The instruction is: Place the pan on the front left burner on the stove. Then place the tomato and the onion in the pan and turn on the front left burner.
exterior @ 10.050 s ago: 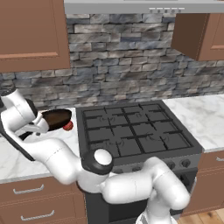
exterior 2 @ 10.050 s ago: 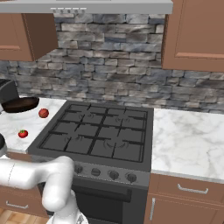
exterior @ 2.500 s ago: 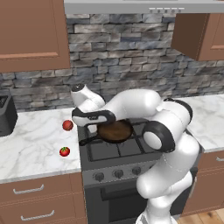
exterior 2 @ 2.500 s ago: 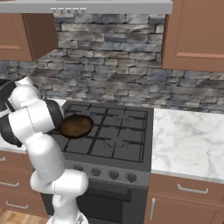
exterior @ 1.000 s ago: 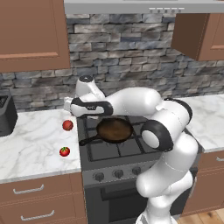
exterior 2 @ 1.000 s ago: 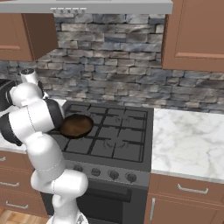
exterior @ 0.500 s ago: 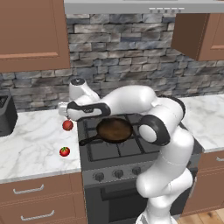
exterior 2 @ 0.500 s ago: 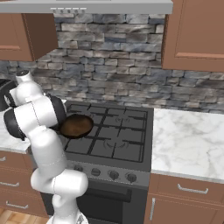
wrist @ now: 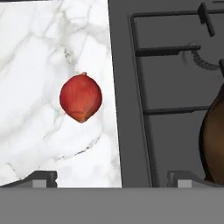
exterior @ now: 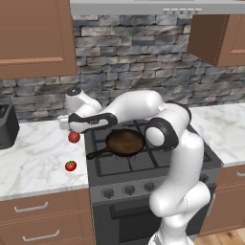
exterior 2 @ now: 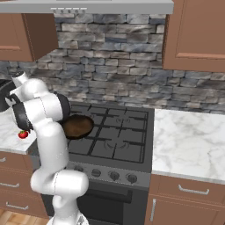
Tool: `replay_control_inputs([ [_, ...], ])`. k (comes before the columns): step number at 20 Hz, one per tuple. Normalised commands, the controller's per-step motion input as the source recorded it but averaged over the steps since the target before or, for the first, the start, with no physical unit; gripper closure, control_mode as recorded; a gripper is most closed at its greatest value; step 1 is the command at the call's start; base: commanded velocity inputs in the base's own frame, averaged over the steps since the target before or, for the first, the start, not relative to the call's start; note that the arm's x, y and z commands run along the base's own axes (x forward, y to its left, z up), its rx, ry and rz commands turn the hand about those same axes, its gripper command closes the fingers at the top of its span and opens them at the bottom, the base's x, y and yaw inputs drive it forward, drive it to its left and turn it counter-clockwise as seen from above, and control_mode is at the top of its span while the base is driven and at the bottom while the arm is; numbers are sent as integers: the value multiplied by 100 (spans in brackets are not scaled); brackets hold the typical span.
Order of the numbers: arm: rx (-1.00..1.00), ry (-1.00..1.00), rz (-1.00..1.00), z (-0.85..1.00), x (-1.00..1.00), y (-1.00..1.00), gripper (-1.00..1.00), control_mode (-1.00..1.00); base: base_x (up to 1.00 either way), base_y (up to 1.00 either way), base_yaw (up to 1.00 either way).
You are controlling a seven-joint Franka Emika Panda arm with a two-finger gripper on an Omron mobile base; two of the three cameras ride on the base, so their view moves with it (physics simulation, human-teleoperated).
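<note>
Round dark cast-iron pan (exterior: 125,142) sits on the front left burner (exterior: 111,160) of the dark-grey gas stove (exterior 2: 115,139). Two-finger gripper (exterior: 63,124) is open, empty, above the dull orange-red onion (wrist: 81,98) on white marble counter (exterior: 33,154) — glossy red tomato (exterior: 71,165) nearer the front edge. No readable labels.

Stacked grey stone backsplash (exterior: 143,62), brown wood upper cabinets (exterior: 33,38), steel range hood (exterior: 158,5), white marble countertops (exterior 2: 189,140), drawers with silver handles (exterior: 31,208), wood floor (exterior: 225,237).
</note>
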Motion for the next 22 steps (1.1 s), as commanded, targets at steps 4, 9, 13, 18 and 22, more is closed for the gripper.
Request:
replay_control_inputs([
  [4,-7,0,8,-19,27,7,-100,-100,0,0,0],
  [9,-1,3,9,-20,31,0,-100,-100,0,0,0],
  [13,0,3,11,-23,31,0,-100,-100,0,0,0],
  [18,0,3,11,-25,29,0,-100,-100,0,0,0],
  [22,0,1,12,-21,15,3,-100,-100,0,0,0],
])
